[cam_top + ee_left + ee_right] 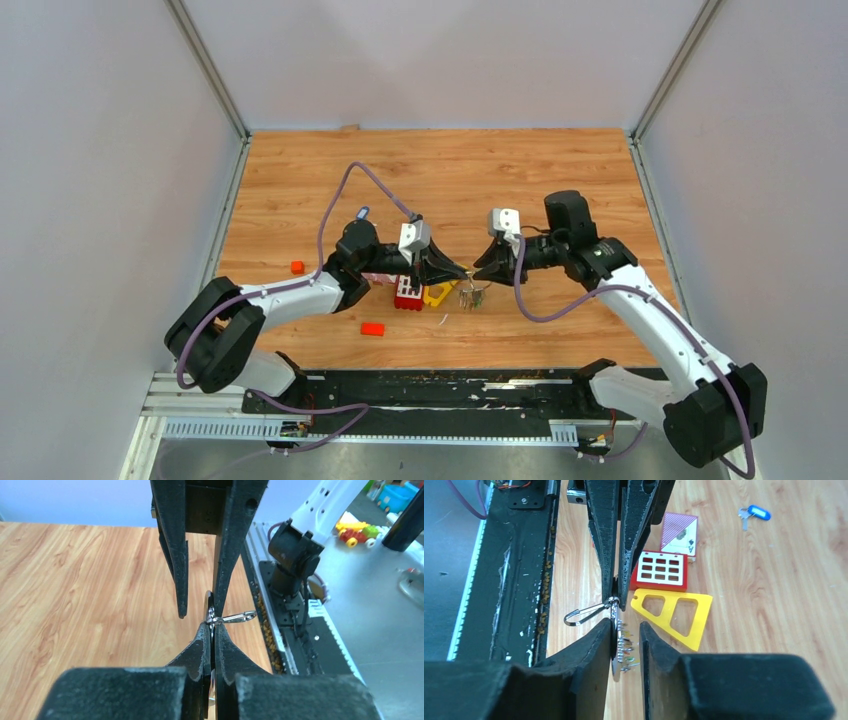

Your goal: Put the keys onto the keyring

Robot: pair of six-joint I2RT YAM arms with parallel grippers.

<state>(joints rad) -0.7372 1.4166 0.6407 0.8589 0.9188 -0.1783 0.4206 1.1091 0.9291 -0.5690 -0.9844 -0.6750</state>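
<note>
Keyring (616,630) — in left jaws, between right jaws

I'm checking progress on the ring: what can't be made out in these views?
Top view: thin silver wire keyring and its small hanging metal keys are too small to count.
Left wrist view: left fingers hide most of ring and keys.
Right wrist view: keys blurred, edge-on; number and colours unclear.

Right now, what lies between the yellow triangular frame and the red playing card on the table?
The red grid block lies between the yellow triangular frame and the playing card. The right wrist view shows it clearly.
</note>
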